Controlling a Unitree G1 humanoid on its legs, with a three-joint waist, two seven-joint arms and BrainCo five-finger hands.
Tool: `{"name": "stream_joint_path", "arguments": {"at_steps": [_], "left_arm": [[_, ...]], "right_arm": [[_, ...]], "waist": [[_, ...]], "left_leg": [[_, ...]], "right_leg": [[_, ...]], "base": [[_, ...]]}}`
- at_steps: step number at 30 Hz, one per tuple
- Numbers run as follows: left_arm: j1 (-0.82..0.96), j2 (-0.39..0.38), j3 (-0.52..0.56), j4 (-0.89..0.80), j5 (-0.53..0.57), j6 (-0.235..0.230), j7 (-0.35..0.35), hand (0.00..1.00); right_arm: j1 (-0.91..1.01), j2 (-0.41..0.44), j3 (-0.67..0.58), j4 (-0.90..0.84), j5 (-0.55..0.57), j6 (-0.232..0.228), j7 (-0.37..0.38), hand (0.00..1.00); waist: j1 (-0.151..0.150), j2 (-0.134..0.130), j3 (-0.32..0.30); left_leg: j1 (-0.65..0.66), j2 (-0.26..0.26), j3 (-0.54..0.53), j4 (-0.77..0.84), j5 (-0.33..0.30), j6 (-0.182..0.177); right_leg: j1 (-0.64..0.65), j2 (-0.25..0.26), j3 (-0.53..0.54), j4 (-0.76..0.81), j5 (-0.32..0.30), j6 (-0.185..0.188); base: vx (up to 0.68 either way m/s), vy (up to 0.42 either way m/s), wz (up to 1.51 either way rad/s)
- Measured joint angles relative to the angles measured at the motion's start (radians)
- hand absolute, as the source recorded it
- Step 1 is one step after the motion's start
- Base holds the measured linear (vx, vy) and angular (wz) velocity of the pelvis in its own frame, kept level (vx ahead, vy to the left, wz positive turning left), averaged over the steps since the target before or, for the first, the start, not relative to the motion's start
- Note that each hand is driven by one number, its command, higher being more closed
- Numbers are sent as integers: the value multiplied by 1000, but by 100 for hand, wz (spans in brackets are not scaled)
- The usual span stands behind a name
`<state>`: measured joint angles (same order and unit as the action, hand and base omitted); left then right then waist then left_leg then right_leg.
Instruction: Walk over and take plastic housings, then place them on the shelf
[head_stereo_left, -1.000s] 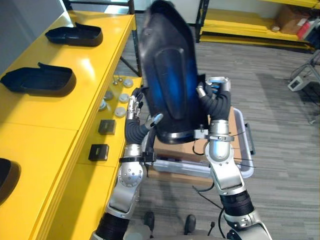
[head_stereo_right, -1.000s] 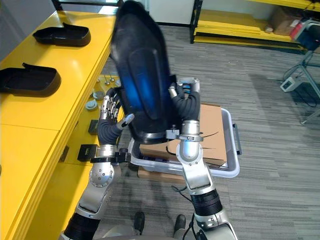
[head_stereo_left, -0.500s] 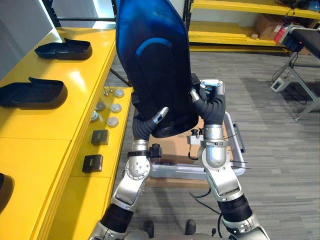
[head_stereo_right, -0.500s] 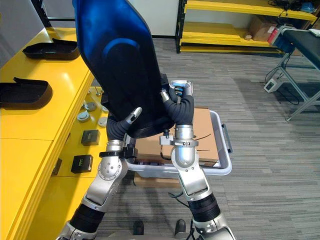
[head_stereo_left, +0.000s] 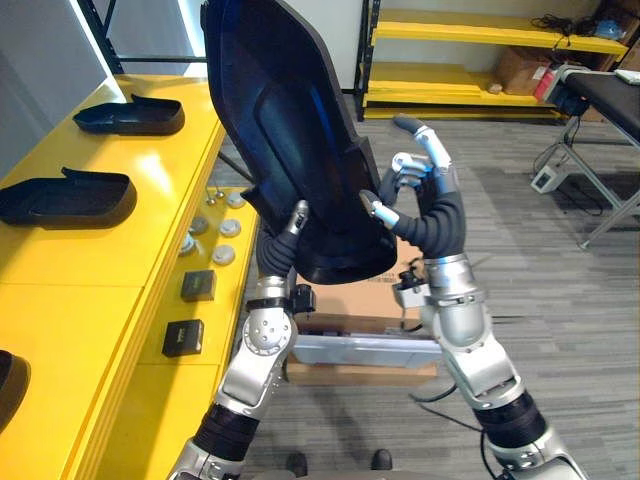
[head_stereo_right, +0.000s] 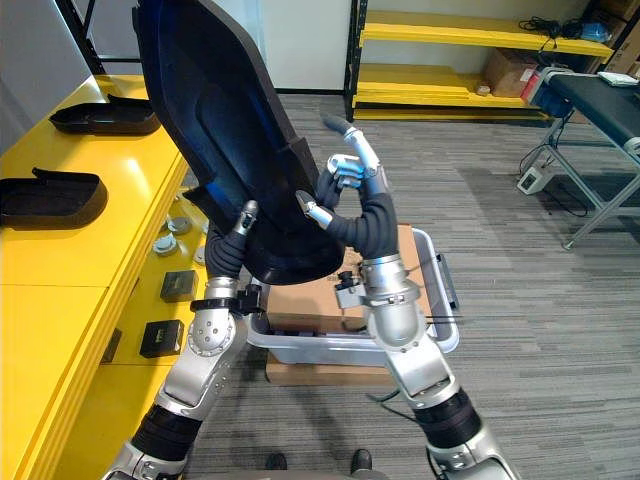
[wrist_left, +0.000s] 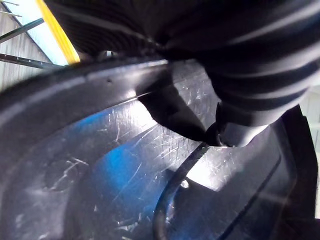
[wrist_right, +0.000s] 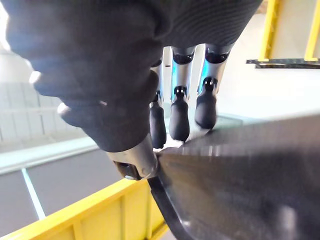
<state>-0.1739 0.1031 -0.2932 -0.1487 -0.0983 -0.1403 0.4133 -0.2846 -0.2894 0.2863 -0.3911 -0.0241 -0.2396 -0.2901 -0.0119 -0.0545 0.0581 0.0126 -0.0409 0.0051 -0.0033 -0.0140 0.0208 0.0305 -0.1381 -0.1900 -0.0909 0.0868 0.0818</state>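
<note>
A large black plastic housing is held upright and tilted in the upper centre of the frame, its narrow end pointing to the top left. It is held up in the air, just right of a yellow workbench and not resting on it.

The right hand is seen at the housing's right edge. In the right wrist view the thumb is at the rim and the dark fingertips are just clear of it.

The left hand is placed against the housing's lower left part and is largely hidden behind it. It is closing on the housing.

Two smaller black housings are laid on the workbench at the left of the frame, well apart. Near the bench's right edge, small round silver parts and two black blocks are seen.

Below the hands, a grey crate holding a cardboard box is set on the grey floor. Yellow racking is seen at the top right.
</note>
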Motion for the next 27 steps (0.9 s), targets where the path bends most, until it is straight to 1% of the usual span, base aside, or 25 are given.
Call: {"name": "stream_joint_path", "arguments": {"at_steps": [1, 4, 5, 6, 7, 9, 12, 14, 15, 17, 18, 19, 21, 22, 24, 25, 27], "left_arm": [[1, -1, 6, -2, 8, 0, 0, 100], [44, -2, 72, -28, 51, 0, 2, 100], [54, -2, 85, -34, 55, 0, 2, 100], [78, -3, 115, -50, 70, 0, 2, 100], [96, -3, 143, -57, 75, -1, 2, 100], [133, -5, 181, -78, 84, -1, 3, 100], [189, -13, 235, -137, 109, -2, 3, 100], [230, -20, 265, -185, 115, -7, 2, 100], [239, -21, 266, -196, 115, -9, 2, 100], [266, -22, 267, -236, 115, -23, 0, 100], [284, -24, 266, -262, 114, -31, -5, 100], [290, -26, 267, -273, 114, -35, -11, 100], [306, -41, 269, -287, 114, -60, -34, 100], [311, -48, 271, -288, 113, -64, -43, 100], [315, -73, 279, -288, 112, -64, -65, 100], [315, -76, 280, -288, 110, -64, -67, 100], [333, -83, 283, -288, 108, -66, -77, 100]], "right_arm": [[1, -5, -27, -7, 17, -5, 5, 0], [16, -10, -225, -34, 105, -53, 9, 0], [25, -14, -262, -36, 118, -63, 9, 0], [50, -21, -333, -37, 144, -71, 8, 0], [85, -22, -398, -36, 169, -76, 8, 0], [140, -20, -470, -26, 194, -90, 7, 0], [236, 6, -566, 39, 223, -104, 6, 0], [324, 35, -612, 172, 252, -102, 9, 0], [346, 40, -619, 214, 262, -98, 12, 0], [414, 64, -633, 380, 296, -72, 35, 0], [439, 84, -632, 482, 319, -53, 59, 0], [451, 93, -632, 534, 334, -44, 71, 0], [478, 130, -631, 744, 367, -12, 111, 0], [482, 139, -630, 798, 368, -5, 122, 0], [500, 183, -623, 965, 367, 32, 149, 0], [507, 195, -619, 990, 366, 38, 158, 0], [527, 213, -554, 1090, 355, 60, 190, 0]], "waist": [[0, 0, 0], [-4, 4, -3], [-5, 5, -3], [-5, 7, -4], [-6, 11, -7], [-8, 22, -14], [-18, 28, -17], [-28, 28, -17], [-28, 28, -17], [-28, 29, -17], [-30, 32, -19], [-30, 35, -21], [-30, 49, -29], [-30, 52, -30], [-30, 56, -30], [-29, 56, -30], [-27, 53, -28]], "left_leg": [[0, 0, 0, 0, 0, 0], [0, 0, 1, -2, 0, 0], [0, 0, 2, -3, 0, 0], [0, 0, 2, -4, 0, 0], [0, 0, 2, -5, 0, 0], [0, 0, 1, -11, 0, 0], [0, 0, 0, -15, 0, 0], [0, 0, -1, -15, 0, 0], [0, 0, -1, -16, 0, 0], [-1, 0, -2, -19, -2, -2], [-2, 0, -4, -21, -4, -5], [-3, 0, -4, -21, -4, -5], [-8, 0, -8, -22, 0, 0], [-8, 0, -9, -22, 0, 0], [-3, 0, -27, -20, 0, 0], [-2, 0, -30, -20, 0, 0], [5, 0, -32, -15, 0, 0]], "right_leg": [[0, 0, 0, 0, 0, 0], [0, 0, 0, 0, 0, 1], [0, 0, 1, 0, 0, 1], [0, 1, 1, -1, 0, 1], [0, 1, 0, -2, 0, 1], [-2, 1, 0, -3, 0, 2], [-3, 1, -1, -7, 0, 2], [-6, 1, -1, -7, -1, 3], [-8, 1, -1, -7, -1, 3], [-10, 1, -2, -7, -4, 4], [-12, 1, -2, -7, -4, 4], [-13, 1, -2, -7, -4, 4], [-12, 0, -5, -7, -4, 5], [-10, 0, -6, -7, -4, 5], [4, 0, -24, -7, -6, 7], [7, 1, -27, -7, -7, 8], [20, -1, -32, -7, -10, 9]], "base": [[0, 0, 0], [0, 0, 0], [0, 0, 0], [0, 0, 0], [0, 0, 0], [0, 0, 0], [0, 0, 0], [-43, -19, 0], [-49, -12, -1], [-45, -12, -1], [0, 0, 0], [0, 0, 0], [7, -5, 2], [14, -14, 11], [-1, -21, 20], [-14, -22, 17], [-28, -14, 10]]}}
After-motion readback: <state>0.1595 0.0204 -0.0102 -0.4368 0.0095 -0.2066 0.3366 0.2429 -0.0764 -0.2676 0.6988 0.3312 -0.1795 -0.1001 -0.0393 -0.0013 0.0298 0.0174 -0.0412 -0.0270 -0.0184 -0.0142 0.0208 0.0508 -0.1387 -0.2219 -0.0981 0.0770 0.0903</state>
